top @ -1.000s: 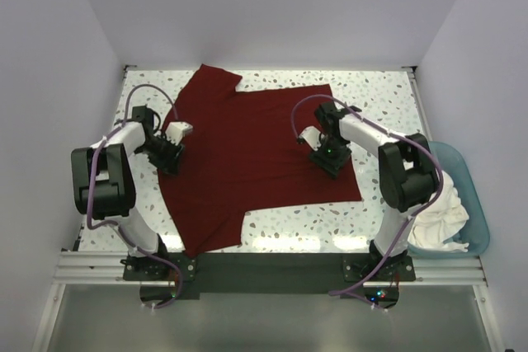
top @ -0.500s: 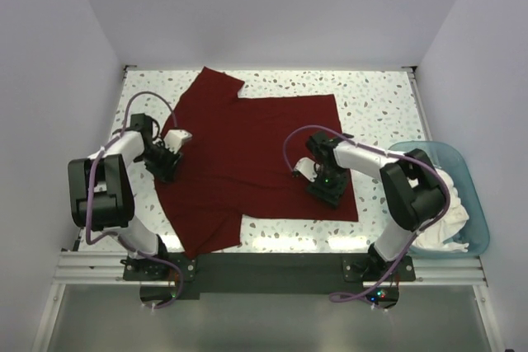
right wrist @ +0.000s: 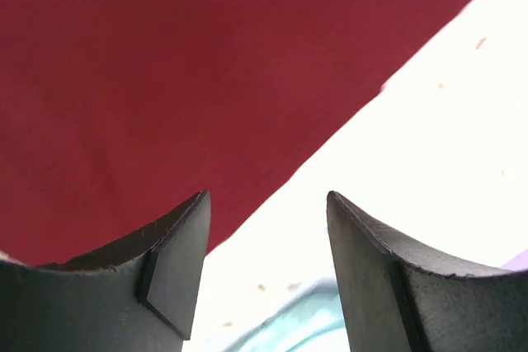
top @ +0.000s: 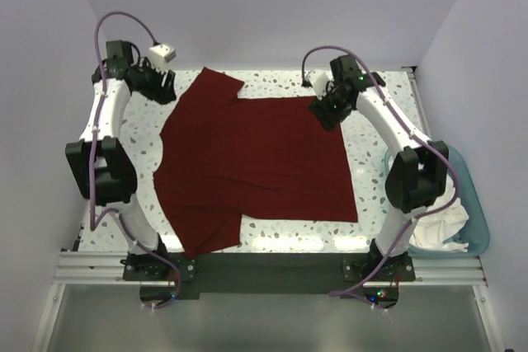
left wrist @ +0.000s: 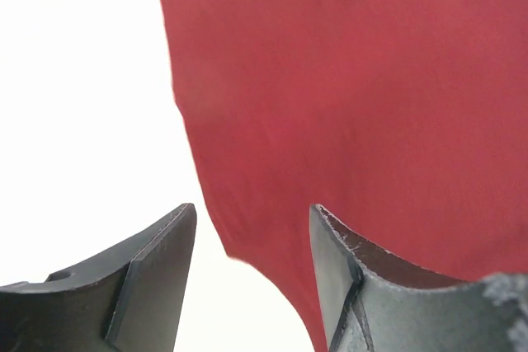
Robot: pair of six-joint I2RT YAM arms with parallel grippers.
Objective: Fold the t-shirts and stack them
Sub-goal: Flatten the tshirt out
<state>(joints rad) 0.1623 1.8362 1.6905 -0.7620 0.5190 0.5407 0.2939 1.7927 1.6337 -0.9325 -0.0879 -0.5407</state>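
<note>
Left jaws moderately spread, empty, above 11 o'clock sleeve edge of maroon t-shirt [top: 252, 162]. Right jaws likewise parted, empty, over its 1 o'clock corner. Shirt flat, unfolded, centre of tabletop [top: 375, 96]; white t-shirt [top: 441, 212] bunched in blue tub [top: 476, 208], 4 o'clock.

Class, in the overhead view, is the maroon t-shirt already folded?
No: the maroon t-shirt lies spread flat on the table, with both sleeves out.

Place: robot lab, a boxed-in test cell.
Enclosure: plain white walls [top: 272, 6] across the upper frame and both sides.
Worktop: speckled worktop [top: 317, 138], centre frame.
Rig: aluminium rail [top: 91, 267] along the bottom edge; cabled left arm [top: 103, 121] and right arm [top: 388, 117] mounted there.
</note>
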